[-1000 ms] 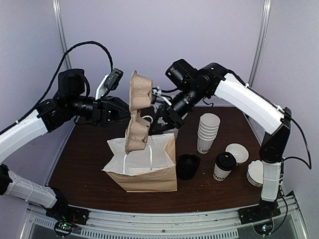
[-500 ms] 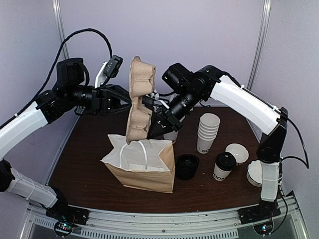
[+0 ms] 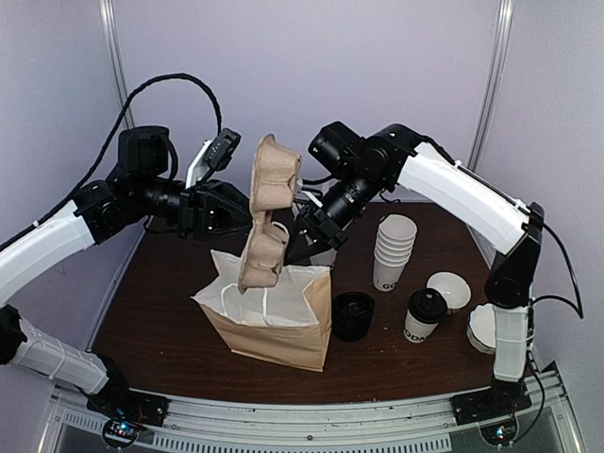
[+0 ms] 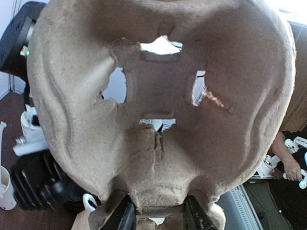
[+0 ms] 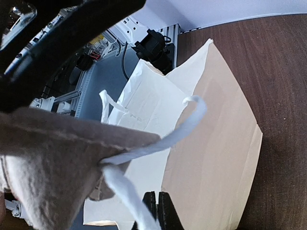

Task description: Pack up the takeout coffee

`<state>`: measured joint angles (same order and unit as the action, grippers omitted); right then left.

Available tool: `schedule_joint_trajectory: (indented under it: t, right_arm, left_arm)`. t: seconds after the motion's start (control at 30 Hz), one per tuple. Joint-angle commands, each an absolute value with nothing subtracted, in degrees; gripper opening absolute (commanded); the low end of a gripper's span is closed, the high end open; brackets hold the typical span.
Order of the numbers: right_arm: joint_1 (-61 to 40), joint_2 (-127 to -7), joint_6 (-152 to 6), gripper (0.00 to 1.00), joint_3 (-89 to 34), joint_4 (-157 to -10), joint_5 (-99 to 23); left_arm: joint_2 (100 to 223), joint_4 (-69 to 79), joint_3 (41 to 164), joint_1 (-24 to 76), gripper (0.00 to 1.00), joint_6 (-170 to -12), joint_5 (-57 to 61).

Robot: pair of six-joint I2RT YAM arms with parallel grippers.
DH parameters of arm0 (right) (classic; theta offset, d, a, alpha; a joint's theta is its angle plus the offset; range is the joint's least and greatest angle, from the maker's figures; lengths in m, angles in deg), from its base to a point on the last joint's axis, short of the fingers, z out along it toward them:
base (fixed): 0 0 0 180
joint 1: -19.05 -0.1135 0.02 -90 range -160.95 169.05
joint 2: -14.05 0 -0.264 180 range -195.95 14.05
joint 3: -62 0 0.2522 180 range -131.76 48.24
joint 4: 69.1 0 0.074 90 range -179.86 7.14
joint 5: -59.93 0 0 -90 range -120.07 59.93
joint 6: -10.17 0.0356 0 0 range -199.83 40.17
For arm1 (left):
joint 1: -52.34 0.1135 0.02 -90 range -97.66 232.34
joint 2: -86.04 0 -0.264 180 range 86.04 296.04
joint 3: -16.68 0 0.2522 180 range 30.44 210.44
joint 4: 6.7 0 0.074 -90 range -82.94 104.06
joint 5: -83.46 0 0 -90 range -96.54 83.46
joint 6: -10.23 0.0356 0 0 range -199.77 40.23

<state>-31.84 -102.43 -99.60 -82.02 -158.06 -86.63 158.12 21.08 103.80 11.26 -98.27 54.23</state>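
Right of bag, on desk, coffee upright: thin-walled, crushable, likely sloshy; grip mid-wall, under lid. Left tool part-open, clamps carrier; right tool pinched on handle.

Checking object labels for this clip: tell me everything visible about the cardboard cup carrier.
The cup carrier is brown moulded pulp, rough and fibrous, with rounded cup wells, cut-out slots and a small tear. It stands on edge in the air, lower end at the open paper bag's mouth. The left claw pinches its rim; the bag's white handle lies against one edge. It holds no cups.
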Motion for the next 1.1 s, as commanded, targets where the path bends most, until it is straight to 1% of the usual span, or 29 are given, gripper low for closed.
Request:
schedule_joint_trajectory:
  t: [0.0, 0.1, 0.23, 0.33, 0.47, 0.57, 0.7, 0.83, 1.07]
  right_arm:
    - [-31.4, -101.86, -100.33, 0.0, -83.81, -156.93, -87.44]
    - [-31.49, -102.03, -100.03, 0.0, -84.09, -156.79, -87.89]
    - [-32.24, -102.44, -100.12, 0.0, -84.21, -156.95, -88.52]
    - [-33.07, -103.09, -100.31, 0.0, -84.51, -157.48, -89.58]
    - [-33.71, -103.44, -99.99, 0.0, -85.14, -157.52, -90.54]
    - [-33.71, -103.32, -100.08, 0.0, -85.11, -157.74, -90.48]
    - [-33.69, -103.43, -100.41, 0.0, -84.66, -158.15, -90.98]
    - [-33.7, -103.63, -100.77, 0.0, -84.64, -158.6, -91.24]
    - [-33.7, -103.73, -100.83, 0.0, -84.69, -158.69, -90.29]
  left_arm:
    - [155.53, 27.17, 102.31, 9.48, 0.33, -97.08, 53.34]
    - [155.24, 33.64, 102.54, 8.56, 0.33, -93.93, 50.66]
    - [155.17, 42.31, 104.16, 8.18, 0.33, -87.23, 44.16]
    - [156.3, 43.79, 106.19, 8.15, 0.32, -83.71, 41.32]
    - [159.1, 44.6, 107.33, 7.5, 0.32, -80.69, 40.3]
    - [159.98, 48.75, 107.77, 5.74, 0.32, -76.0, 36.9]
    - [158.28, 53.31, 105.92, 4.55, 0.32, -72.56, 29.22]
    - [156.04, 55.42, 104.99, 4.55, 0.32, -70.11, 26.49]
    - [157.84, 62.75, 108.05, 3.57, 0.32, -67.35, 22.57]
